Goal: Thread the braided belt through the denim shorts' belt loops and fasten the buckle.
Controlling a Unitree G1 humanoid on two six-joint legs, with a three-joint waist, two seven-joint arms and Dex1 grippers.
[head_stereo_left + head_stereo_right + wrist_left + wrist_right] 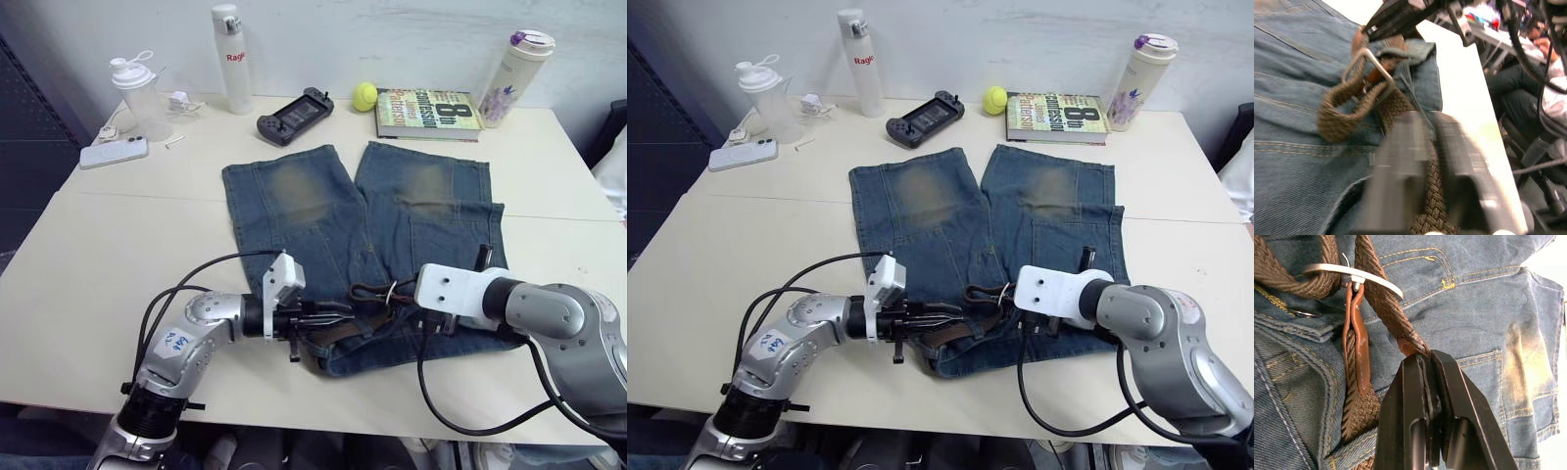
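Right gripper clamped on belt at shorts' waistband

Right gripper pinches soft belt; tip best held at 3 o'clock of buckle; shorts

You are looking at an office or lab workroom, not a home. The work surface is a plain pale table pushed against a bare light wall, and its far edge holds desk clutter: a shaker bottle, a tall white bottle, a flowered tumbler, a white phone, a handheld game console, a yellow tennis ball and a paperback book. In the left wrist view, beyond the table's edge, a seated person sits near another cluttered desk.
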